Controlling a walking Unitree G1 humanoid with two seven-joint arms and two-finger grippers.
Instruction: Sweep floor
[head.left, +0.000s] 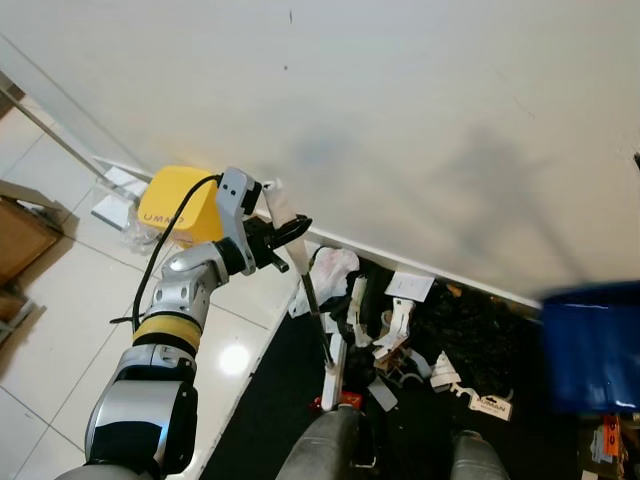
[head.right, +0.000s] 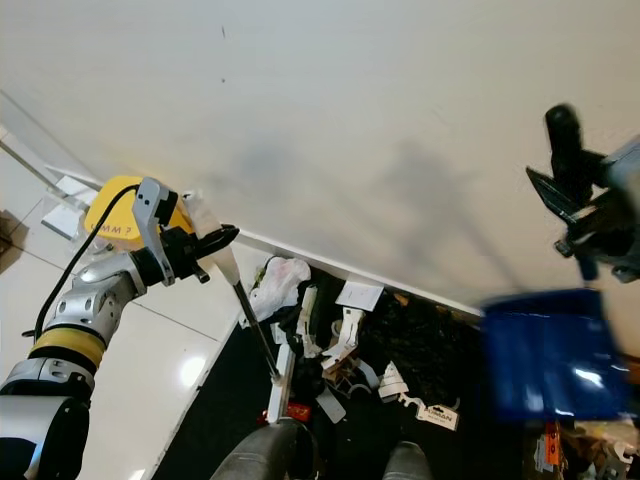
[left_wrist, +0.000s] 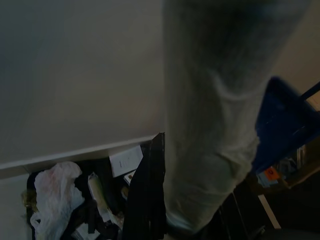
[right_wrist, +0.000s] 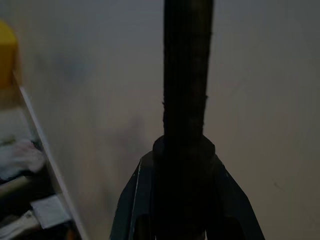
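Plain white wall behind; left gripper (head.left: 285, 238) clamps the slim white-handled broom (head.left: 312, 300), scattered paper litter (head.left: 400, 335) below it. Right gripper (head.right: 580, 215) grips the blue plastic dustpan (head.right: 550, 355). Sweep low, toward the pan.

Pale wall (head.left: 420, 120), glossy tiled floor (head.left: 70, 300)

Dark lettering is printed on the side of the yellow box (head.left: 182, 213) just behind the left gripper's fingers; only "UM" and perhaps a further "M" can be made out. A dark printed word is carried by a white card (head.left: 491, 405) lying in the litter well beyond those fingers, but it is too small to be read.
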